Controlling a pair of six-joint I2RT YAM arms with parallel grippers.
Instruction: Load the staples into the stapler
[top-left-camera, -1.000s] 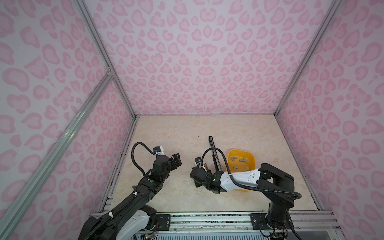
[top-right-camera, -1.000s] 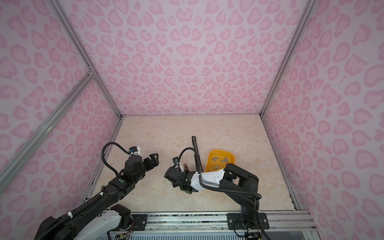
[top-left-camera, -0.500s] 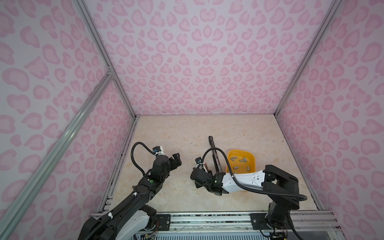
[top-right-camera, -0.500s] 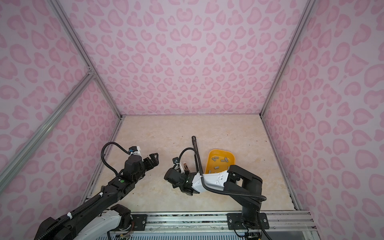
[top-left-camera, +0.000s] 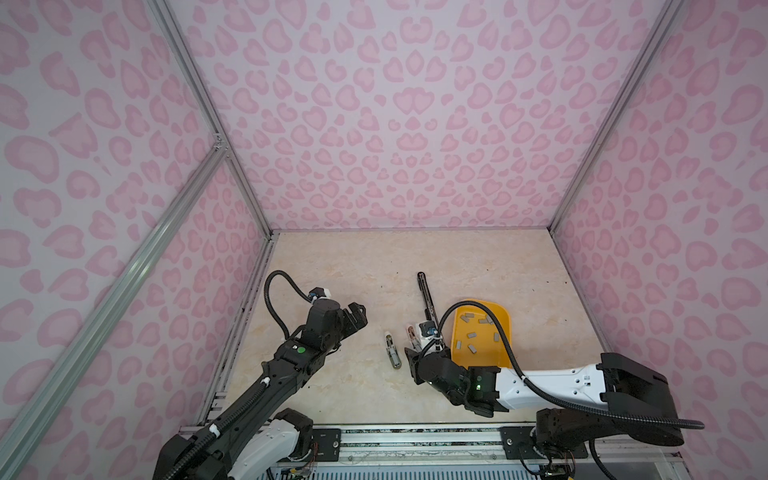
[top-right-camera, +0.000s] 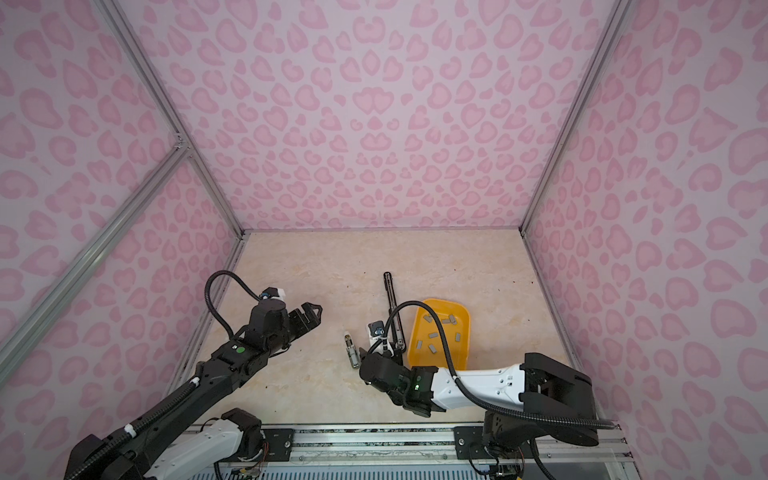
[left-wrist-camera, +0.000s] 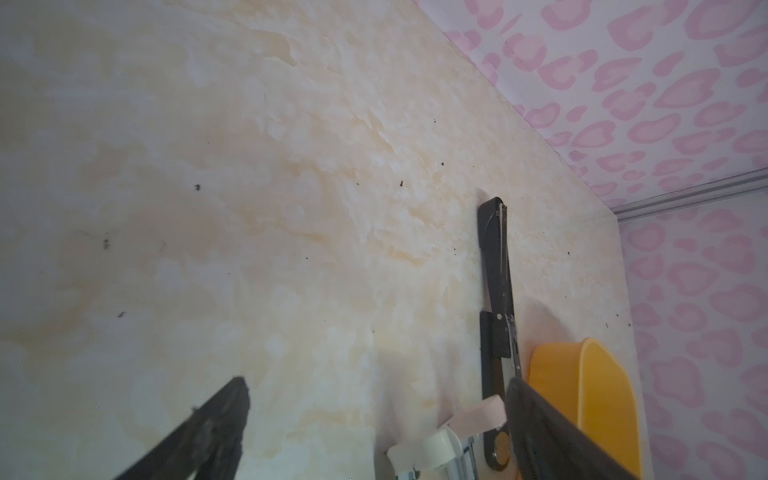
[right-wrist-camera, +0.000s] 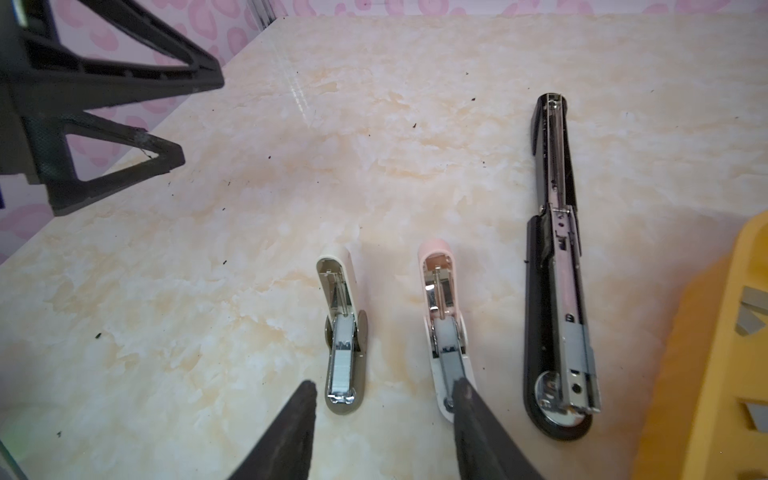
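Right gripper (right-wrist-camera: 384, 384): jaws nearly closed a second ago, now parted and empty, drawn slightly back. Just ahead of its tips lies the cream stapler (right-wrist-camera: 341, 332), a strip of staples (right-wrist-camera: 340, 370) seated in its open channel, so this load is judged delivered. Spare staples (top-left-camera: 471, 333) wait in the yellow tray (top-left-camera: 505, 316) beside the gripper. Left gripper (top-right-camera: 313, 316): wide open, well apart.

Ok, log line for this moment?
left pincer: open, empty | right pincer: open, empty, by white stapler and pink stapler | staples: loose in yellow tray
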